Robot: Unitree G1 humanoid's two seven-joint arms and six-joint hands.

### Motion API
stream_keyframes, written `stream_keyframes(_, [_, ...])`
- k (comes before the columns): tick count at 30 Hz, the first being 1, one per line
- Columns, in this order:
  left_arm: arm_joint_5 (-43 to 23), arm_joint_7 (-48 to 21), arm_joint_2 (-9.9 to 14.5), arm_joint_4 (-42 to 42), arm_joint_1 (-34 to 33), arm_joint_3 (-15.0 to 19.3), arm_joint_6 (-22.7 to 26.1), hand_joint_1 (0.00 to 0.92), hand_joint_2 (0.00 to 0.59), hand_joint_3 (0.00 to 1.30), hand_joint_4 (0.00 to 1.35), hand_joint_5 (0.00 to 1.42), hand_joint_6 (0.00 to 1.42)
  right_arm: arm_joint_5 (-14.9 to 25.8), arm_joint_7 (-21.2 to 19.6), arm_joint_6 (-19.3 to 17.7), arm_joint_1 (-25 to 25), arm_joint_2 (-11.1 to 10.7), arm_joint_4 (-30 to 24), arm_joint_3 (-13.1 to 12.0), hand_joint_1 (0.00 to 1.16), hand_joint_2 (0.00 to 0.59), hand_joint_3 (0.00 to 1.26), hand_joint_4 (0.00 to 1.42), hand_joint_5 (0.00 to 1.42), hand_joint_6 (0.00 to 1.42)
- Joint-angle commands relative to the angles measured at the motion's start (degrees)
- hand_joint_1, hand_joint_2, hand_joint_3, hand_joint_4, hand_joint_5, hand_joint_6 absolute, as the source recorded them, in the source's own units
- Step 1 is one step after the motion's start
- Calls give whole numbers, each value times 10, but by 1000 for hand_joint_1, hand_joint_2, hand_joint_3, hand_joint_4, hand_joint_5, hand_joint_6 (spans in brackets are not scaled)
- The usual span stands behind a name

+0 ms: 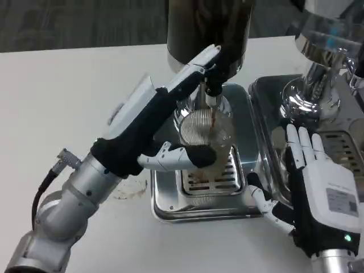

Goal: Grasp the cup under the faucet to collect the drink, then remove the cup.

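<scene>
On the white counter [68,102], near its far edge, a dark dispenser [207,28] stands over a steel drip tray [242,196], with a thin reddish stream falling from the faucet [211,94]. The left robot hand [176,122] is at that faucet, with the clear ribbed cup [205,133] directly under it, above the tray's grille. The right robot hand [318,193] is held open, fingers spread, by a 2nd tray [267,91] toward the counter's right edge.

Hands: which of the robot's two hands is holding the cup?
Neither hand. The left hand is at the faucet above the clear cup, while the right hand is held open by the other tray.
</scene>
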Motion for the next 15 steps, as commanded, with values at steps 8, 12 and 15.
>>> stream_keyframes(8, [173, 88, 40, -46, 13, -1, -33, 0, 3, 114, 15, 228, 195, 6, 2, -4, -6, -6, 1, -4, 390, 375, 12, 0, 0, 165])
stream_keyframes(12, [229, 132, 52, -53, 14, -11, -29, 0, 2, 115, 15, 228, 196, 7, 3, -6, -9, -7, 4, -4, 392, 375, 13, 0, 0, 165])
stream_keyframes(15, [252, 158, 59, -56, 14, -20, -25, 0, 4, 115, 15, 228, 197, 8, 3, -6, -10, -8, 6, -4, 393, 375, 13, 0, 0, 165])
